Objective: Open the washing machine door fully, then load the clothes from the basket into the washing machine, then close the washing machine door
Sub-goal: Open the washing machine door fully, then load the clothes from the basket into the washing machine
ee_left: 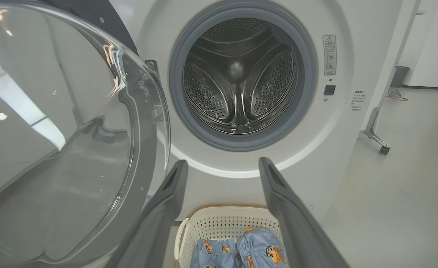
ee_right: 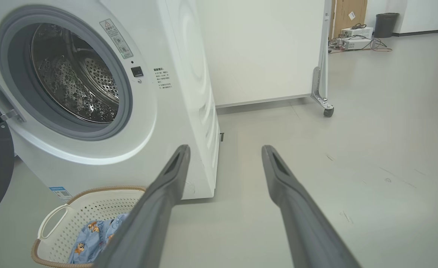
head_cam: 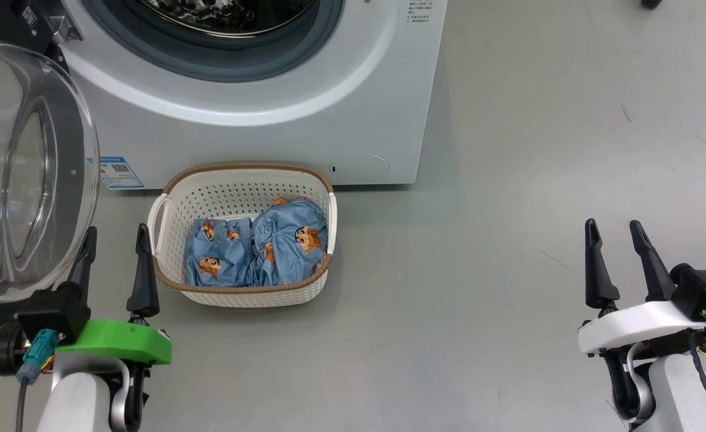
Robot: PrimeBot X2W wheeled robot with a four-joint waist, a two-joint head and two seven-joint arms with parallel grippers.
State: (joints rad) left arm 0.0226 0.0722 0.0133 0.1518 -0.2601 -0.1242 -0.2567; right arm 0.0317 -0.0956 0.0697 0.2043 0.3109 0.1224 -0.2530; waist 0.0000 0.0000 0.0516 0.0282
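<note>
Left end effector: hovering spread and empty beside the basket
Right end effector: hovering spread, empty
Floor: bearing the basket

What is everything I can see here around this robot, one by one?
washing machine: one, white, on the grey floor.
door: one, clear glass with dark frame, swung open at left.
drum: one, shiny metal, inside the machine's opening, looks empty.
basket: one, cream with brown rim, on the floor before the machine.
clothes: one heap, light blue with orange figures, in the basket.
label: one, blue-bordered, low on the machine's front.
partition: one, white, on wheels, beside the machine.
bin: one, dark, far back in the room.
left hand: one, dark fingers, green mount, open, empty, near the door.
right hand: one, dark fingers, white mount, open, empty, above the floor.
</note>
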